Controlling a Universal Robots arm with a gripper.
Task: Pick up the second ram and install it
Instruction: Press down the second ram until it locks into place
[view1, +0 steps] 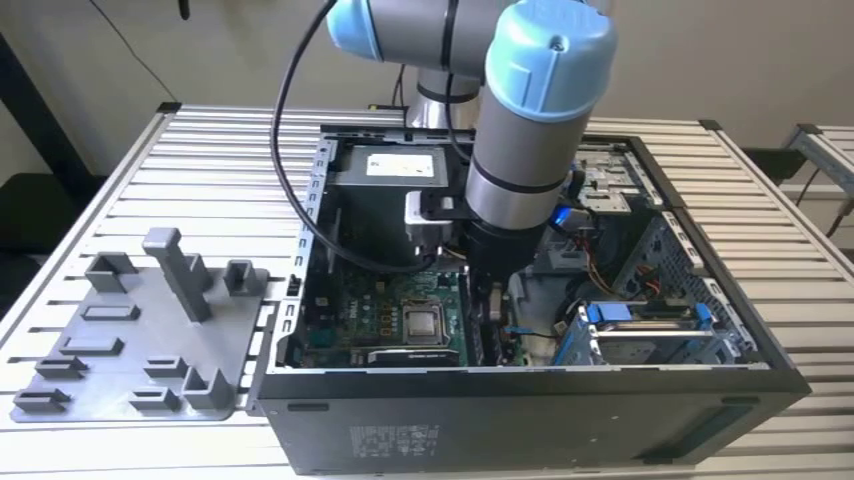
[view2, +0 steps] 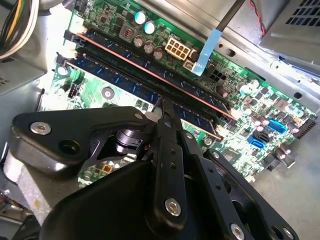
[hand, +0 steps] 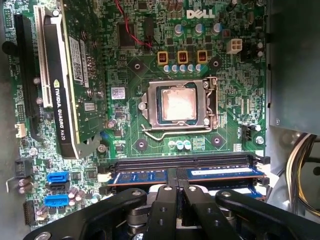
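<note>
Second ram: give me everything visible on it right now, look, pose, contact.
The second ram is a long, narrow stick with a blue label face and dark chips, standing on edge in a black motherboard slot beside the CPU socket. In both wrist views the gripper sits at its midpoint, its fingertips closed against the top edge. In the second wrist view it runs parallel to a neighbouring stick with a copper-coloured edge. Whether it is fully seated cannot be judged.

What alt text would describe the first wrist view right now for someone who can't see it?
The black pincer presses down on a blue memory stick lying in a slot of the green motherboard. Above sits the bare processor in its metal socket, with a graphics card standing to one side.
</note>
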